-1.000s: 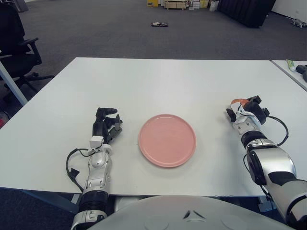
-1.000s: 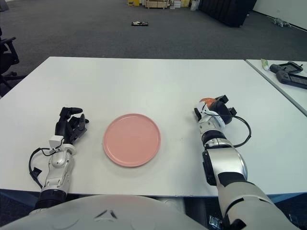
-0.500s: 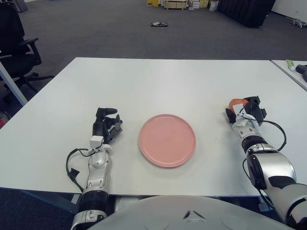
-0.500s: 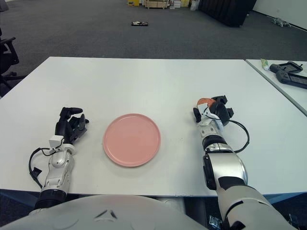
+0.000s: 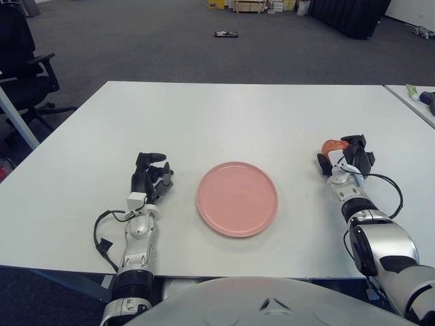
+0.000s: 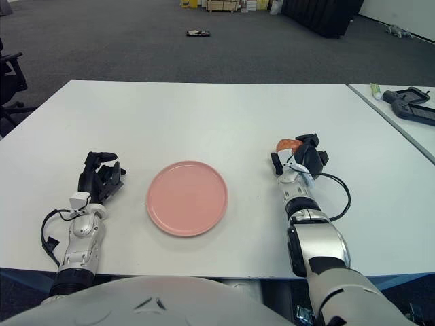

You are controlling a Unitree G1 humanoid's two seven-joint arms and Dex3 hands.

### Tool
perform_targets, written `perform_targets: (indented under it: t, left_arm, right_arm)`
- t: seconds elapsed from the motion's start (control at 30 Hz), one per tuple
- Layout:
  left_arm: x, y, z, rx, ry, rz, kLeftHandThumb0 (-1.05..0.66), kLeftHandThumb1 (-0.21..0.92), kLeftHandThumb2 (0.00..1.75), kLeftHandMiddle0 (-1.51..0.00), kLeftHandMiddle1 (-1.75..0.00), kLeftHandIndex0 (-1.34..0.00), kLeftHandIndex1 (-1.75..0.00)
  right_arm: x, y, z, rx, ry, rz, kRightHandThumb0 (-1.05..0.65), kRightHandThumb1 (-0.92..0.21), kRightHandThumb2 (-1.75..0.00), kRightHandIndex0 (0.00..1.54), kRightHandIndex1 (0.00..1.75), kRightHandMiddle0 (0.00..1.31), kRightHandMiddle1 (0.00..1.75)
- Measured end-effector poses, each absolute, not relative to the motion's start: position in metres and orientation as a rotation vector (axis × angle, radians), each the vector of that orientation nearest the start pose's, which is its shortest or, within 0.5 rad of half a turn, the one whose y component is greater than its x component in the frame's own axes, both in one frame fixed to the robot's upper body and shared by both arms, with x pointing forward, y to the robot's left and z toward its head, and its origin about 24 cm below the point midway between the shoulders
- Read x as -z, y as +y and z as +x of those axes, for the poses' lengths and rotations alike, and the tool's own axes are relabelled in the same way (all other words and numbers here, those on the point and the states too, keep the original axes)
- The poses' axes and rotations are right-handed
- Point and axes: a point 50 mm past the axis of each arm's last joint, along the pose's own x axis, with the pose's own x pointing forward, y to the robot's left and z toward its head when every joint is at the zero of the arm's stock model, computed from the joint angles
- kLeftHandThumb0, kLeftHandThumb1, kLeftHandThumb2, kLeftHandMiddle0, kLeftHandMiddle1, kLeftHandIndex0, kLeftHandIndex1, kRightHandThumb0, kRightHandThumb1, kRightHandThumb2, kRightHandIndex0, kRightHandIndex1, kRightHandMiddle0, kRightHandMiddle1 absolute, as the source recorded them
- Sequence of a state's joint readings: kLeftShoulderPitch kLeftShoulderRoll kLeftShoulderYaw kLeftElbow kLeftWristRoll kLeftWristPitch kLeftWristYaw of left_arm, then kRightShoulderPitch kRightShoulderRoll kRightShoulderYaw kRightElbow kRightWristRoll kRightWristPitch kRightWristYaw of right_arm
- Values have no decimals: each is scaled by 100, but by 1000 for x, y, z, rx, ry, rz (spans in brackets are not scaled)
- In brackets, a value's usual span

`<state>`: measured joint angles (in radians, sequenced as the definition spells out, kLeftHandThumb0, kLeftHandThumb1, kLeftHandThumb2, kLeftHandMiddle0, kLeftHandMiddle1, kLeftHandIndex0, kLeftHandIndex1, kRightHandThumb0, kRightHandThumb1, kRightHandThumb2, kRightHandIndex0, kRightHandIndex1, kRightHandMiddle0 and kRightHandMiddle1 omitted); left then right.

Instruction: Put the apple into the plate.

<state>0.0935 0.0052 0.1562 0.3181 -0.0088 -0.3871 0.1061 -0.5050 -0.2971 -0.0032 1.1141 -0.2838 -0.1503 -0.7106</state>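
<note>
Fingers of the right hand (image 5: pixel 343 157) clasp the small orange-red apple (image 5: pixel 332 145) (barely visible); hold it low, to the right of the flat round pink plate (image 5: pixel 237 198).

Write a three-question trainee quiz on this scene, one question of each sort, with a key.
1. True or false: the apple already lies on the pink plate.
2. Which hand holds the apple? A) left hand B) right hand C) neither
3. Fill in: seen from the robot, the plate lies to the ____ of the apple.

Key:
1. False. The plate holds nothing, and the apple is in the right hand's fingers, off to the plate's right above the white table.
2. B. The left hand shows beside the plate, on its left, holding nothing.
3. Left.
</note>
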Motion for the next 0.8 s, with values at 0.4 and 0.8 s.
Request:
perform_targets:
  t: [0.4, 0.8]
  left_arm:
    - [15, 199, 215, -290, 22, 14, -38, 71, 83, -57, -155, -32, -175]
    - [14, 198, 216, -288, 19, 13, -37, 72, 81, -57, -158, -31, -175]
  right_arm:
    - [-2, -238, 294, 629, 75, -558, 0, -4, -161, 85, 166, 59, 175]
    - [-42, -206, 294, 520, -220, -382, 0, -7, -160, 82, 170, 56, 175]
